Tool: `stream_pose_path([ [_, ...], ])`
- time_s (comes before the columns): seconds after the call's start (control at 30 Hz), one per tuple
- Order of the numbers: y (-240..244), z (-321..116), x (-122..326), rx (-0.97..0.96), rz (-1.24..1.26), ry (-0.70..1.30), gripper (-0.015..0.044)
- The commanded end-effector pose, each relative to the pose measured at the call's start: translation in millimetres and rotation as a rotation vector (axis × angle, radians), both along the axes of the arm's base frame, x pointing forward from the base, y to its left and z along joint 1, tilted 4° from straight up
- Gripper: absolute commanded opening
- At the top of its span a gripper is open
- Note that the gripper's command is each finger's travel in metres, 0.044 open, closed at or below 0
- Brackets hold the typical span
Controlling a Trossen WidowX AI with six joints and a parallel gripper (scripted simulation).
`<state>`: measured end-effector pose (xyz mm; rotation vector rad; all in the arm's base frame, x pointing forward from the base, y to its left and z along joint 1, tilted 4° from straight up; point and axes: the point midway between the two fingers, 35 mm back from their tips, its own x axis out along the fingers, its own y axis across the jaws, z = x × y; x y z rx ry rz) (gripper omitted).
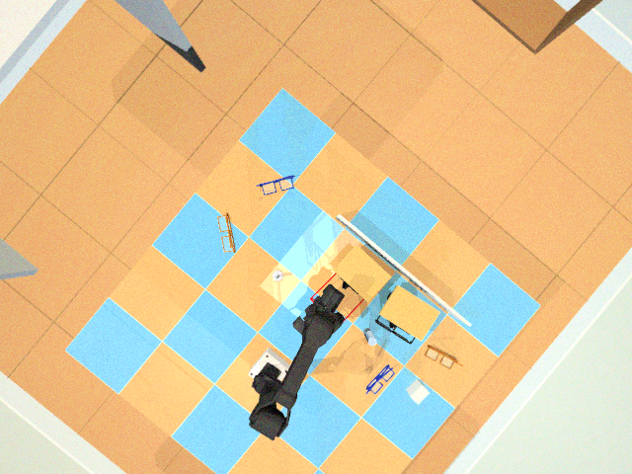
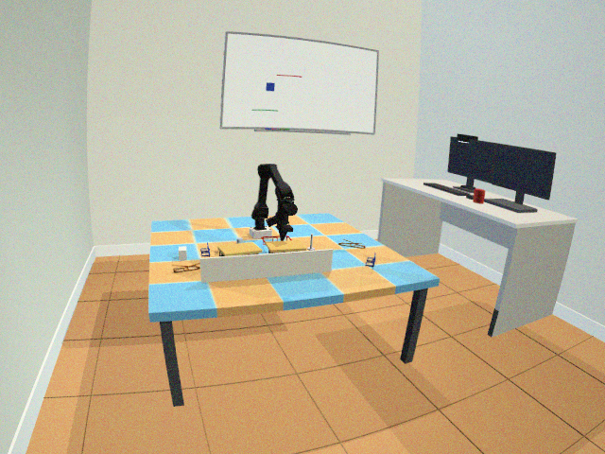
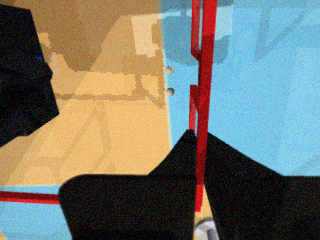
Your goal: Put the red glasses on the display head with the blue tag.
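The red glasses (image 1: 323,285) (image 2: 267,237) (image 3: 207,50) hang in my gripper (image 2: 283,238) (image 3: 194,136), which is shut on their front frame. Their temples point toward the nearer display head (image 1: 363,271) (image 2: 286,245) (image 3: 22,80); in the top view one temple tip is near its top's edge. The glasses are in front of this head, off its face. A small dark-blue patch shows on it in the wrist view. The other head (image 1: 411,312) (image 2: 239,249) stands beside it, with black glasses (image 1: 403,338) at its front. The arm hides the fingertips in the top view.
A white panel (image 1: 403,271) (image 2: 266,266) stands behind both heads. A small grey cylinder (image 1: 369,337) and a thin post (image 1: 277,276) (image 2: 311,242) flank the work area. Blue glasses (image 1: 380,378), brown glasses (image 1: 442,355) and a white block (image 1: 417,391) (image 2: 181,253) lie farther off.
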<state>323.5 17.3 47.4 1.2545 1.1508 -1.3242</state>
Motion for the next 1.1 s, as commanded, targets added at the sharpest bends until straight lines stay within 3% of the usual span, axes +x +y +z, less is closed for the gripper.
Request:
stream_pose_path([
  [0.0, 0, 1, 7, 0.005, 0.004, -0.003, 0.0000],
  [1.07, -4, 0, 48, 0.004, 0.004, -0.007, 0.0000],
])
